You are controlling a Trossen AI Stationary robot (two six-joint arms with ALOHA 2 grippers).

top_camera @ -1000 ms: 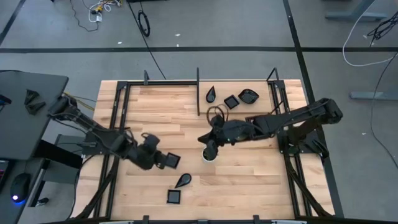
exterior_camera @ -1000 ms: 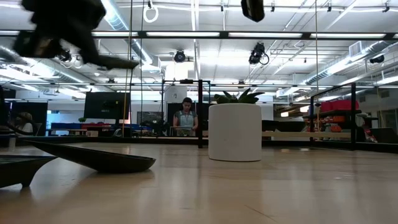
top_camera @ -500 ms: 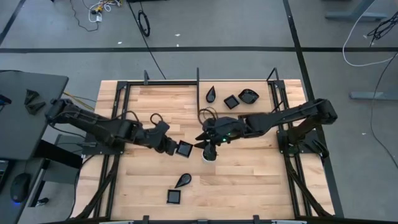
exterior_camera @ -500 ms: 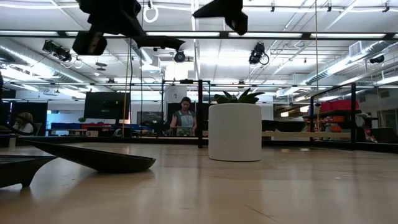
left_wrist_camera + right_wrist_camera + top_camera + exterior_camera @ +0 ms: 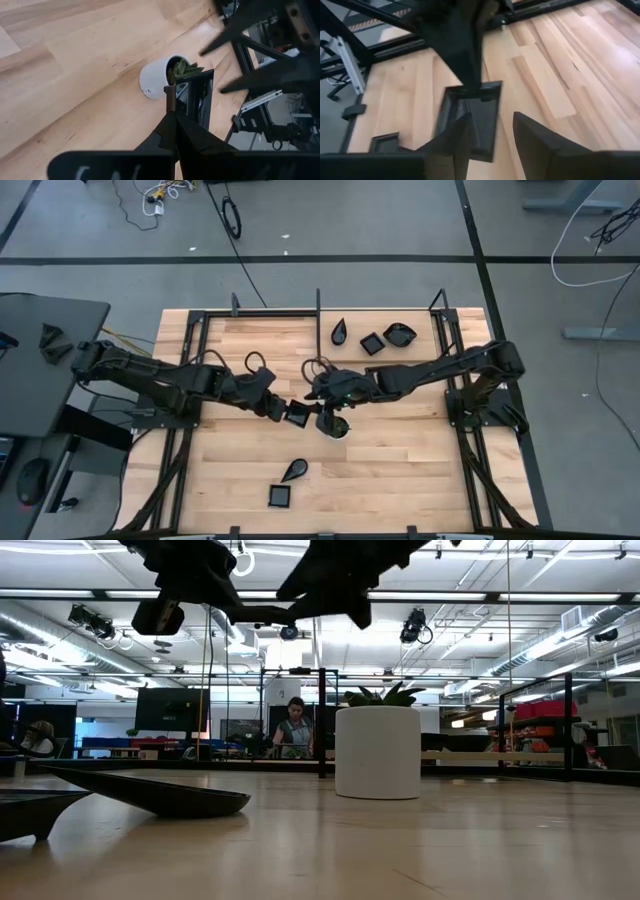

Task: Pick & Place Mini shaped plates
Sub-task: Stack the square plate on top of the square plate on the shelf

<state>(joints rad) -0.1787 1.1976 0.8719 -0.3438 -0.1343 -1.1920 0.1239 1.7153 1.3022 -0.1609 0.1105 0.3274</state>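
Above the table, the low view's top edge cuts off both arms; only dark undersides show. In the high view, the right gripper partly hides the cup. The far plates are too small to show detail there.

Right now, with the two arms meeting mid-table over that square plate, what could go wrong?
1. The left tool pinches the square plate only by its edge; a bump could twist it loose.
2. The open right tool straddles the plate's far edge; closing off-centre might knock it rather than take it.
3. All this hangs just beside the white cup, so a dropped plate may strike it.
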